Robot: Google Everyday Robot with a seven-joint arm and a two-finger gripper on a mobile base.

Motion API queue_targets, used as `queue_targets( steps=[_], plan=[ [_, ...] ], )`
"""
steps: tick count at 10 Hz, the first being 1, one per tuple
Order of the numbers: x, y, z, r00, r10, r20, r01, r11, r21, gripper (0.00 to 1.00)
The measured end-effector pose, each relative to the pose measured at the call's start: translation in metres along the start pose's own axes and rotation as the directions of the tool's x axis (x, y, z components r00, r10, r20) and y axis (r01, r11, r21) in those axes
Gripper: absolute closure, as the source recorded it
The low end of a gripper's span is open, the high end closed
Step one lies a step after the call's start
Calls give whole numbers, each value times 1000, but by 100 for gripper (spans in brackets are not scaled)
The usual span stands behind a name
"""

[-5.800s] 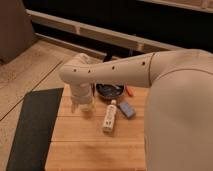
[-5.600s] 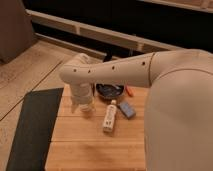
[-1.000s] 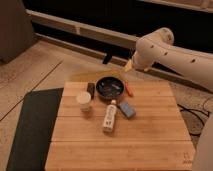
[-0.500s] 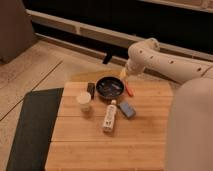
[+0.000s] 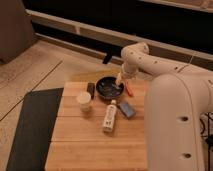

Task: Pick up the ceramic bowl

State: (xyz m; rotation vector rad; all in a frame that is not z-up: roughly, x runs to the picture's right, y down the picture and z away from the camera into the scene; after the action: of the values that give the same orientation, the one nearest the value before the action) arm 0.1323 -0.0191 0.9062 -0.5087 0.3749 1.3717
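Round, shallow, dark blue-black glossy ceramic bowl [image 5: 106, 89] rests at the far edge of the pale wooden surface [image 5: 75, 145]. The cream gripper [image 5: 119, 79] hangs over the bowl's right rim, probably lining up a rim grasp. The gripper is partly open. Small white cup [image 5: 84, 100] stands near the bowl's left.

Wooden table [image 5: 75, 145] occupied the lower centre of the frame. Lying on it:
- ceramic bowl [image 5: 107, 89], at the upper edge
- dark block [image 5: 91, 89], just left of the bowl
- orange item [image 5: 129, 90], just right of the bowl
- white cup [image 5: 84, 101]
- white bottle [image 5: 109, 116], on its side
- blue packet [image 5: 127, 110]

Gripper [image 5: 119, 80] was over the bowl's right rim.
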Motion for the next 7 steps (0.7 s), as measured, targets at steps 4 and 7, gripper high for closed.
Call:
queue_targets(
  steps=[4, 7],
  plan=[
    [7, 10, 34, 992, 27, -123, -30, 999, -19, 35],
    [8, 21, 51, 982, 23, -187, -31, 999, -42, 35]
  ],
)
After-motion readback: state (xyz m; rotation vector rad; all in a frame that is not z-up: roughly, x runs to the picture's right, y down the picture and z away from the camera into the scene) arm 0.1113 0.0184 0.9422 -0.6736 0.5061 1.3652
